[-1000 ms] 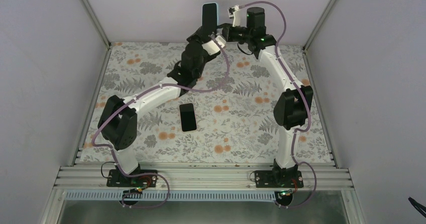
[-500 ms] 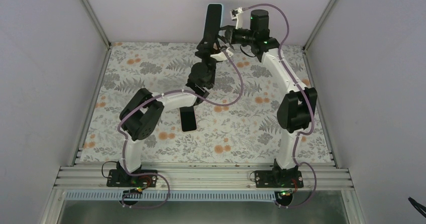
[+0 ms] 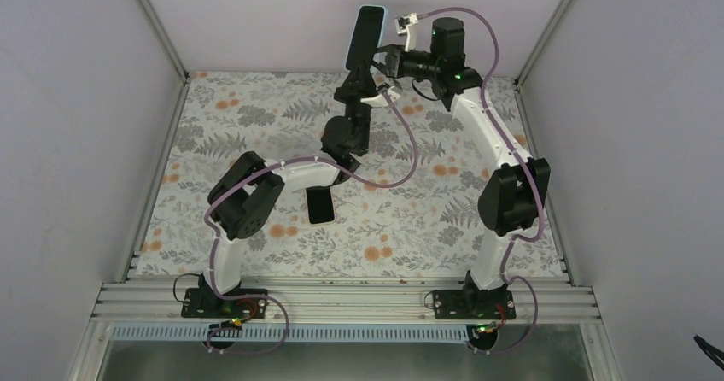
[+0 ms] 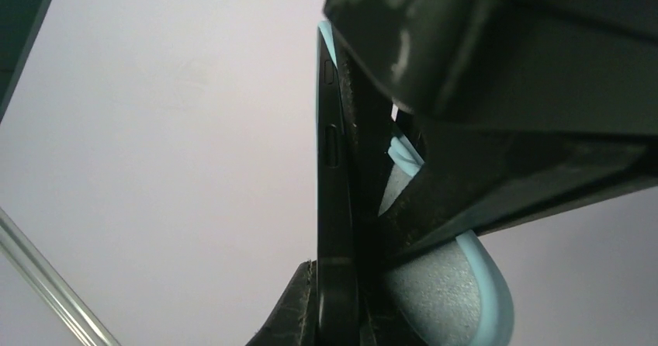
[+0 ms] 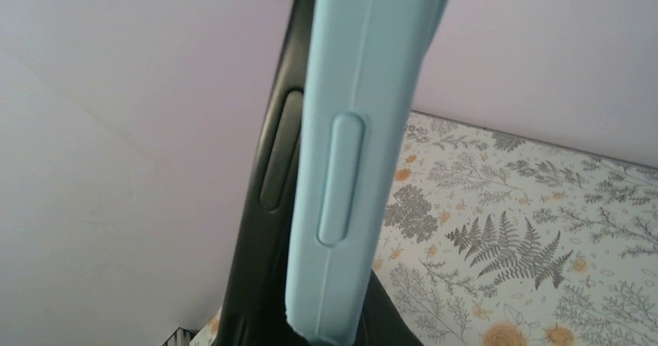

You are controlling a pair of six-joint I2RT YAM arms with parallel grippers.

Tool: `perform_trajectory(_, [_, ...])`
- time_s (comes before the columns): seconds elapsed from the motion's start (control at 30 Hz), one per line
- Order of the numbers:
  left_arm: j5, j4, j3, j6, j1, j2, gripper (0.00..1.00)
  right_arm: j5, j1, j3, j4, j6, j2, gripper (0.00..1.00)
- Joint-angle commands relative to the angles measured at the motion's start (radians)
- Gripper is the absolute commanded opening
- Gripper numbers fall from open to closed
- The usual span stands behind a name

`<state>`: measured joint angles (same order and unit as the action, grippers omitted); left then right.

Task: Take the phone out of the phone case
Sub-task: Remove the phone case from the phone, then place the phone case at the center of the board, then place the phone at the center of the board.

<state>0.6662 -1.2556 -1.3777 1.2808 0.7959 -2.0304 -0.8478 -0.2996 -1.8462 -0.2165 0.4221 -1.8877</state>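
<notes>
Phone (image 3: 365, 38), top view: held upright in the air, standing above the left gripper (image 3: 359, 77), which is clamped on its lower end. Right gripper (image 3: 386, 56) sits just right of the left one, closed on the pale blue case (image 3: 372, 8). A second phone (image 3: 320, 204) lies flat on the floral table (image 3: 410, 219), nearer the arm bases than the left gripper.

Left wrist view: dark phone edge rises between the fingers (image 4: 299, 319). The case bows away on its right.

Right wrist view: case edge nearest, phone edge touching on its left.
</notes>
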Motion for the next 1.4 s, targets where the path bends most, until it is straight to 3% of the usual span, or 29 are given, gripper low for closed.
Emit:
perform_trajectory(0.0, [0.07, -0.141, 0.008, 0.037, -0.032, 0.057, 0.02, -0.066, -0.001, 0.022, -0.154, -0.064, 0.039, 0.03])
perform_trajectory(0.13, [0.065, -0.11, 0.038, 0.024, -0.007, 0.106, 0.02, 0.184, -0.002, -0.059, -0.298, -0.187, 0.011, 0.03])
perform_trajectory(0.23, [0.055, 0.022, 0.085, -0.034, 0.009, 0.19, 0.02, 0.444, 0.009, -0.124, -0.411, -0.304, -0.016, 0.03])
perform_trajectory(0.33, [0.043, 0.279, 0.097, -0.086, 0.009, 0.273, 0.02, 0.646, 0.035, -0.076, -0.429, -0.379, 0.007, 0.03])
perform_trajectory(0.43, [0.059, 0.327, 0.166, -0.012, 0.006, 0.328, 0.02, 0.707, 0.081, -0.005, -0.423, -0.429, 0.043, 0.03])
perform_trajectory(0.53, [0.03, 0.372, 0.299, 0.037, 0.006, 0.43, 0.02, 0.687, 0.118, -0.012, -0.496, -0.477, 0.023, 0.03])
perform_trajectory(0.7, [0.057, 0.504, 0.472, -0.009, -0.007, 0.585, 0.02, 0.593, 0.151, 0.045, -0.574, -0.549, 0.022, 0.03])
perform_trajectory(0.9, [0.085, 0.445, 0.8, 0.039, -0.08, 0.728, 0.02, 0.342, 0.175, 0.143, -0.787, -0.715, -0.029, 0.03])
perform_trajectory(0.97, [0.08, 0.493, 0.875, 0.027, -0.111, 0.761, 0.03, 0.27, 0.175, 0.169, -0.868, -0.782, -0.064, 0.03])
perform_trajectory(1.17, [0.079, 0.436, 1.082, 0.009, -0.18, 0.774, 0.03, 0.244, 0.175, 0.258, -0.884, -0.84, -0.12, 0.03])
perform_trajectory(1.37, [0.097, 0.254, 1.196, 0.038, -0.19, 0.651, 0.04, 0.285, 0.175, 0.255, -0.89, -0.844, -0.2, 0.04])
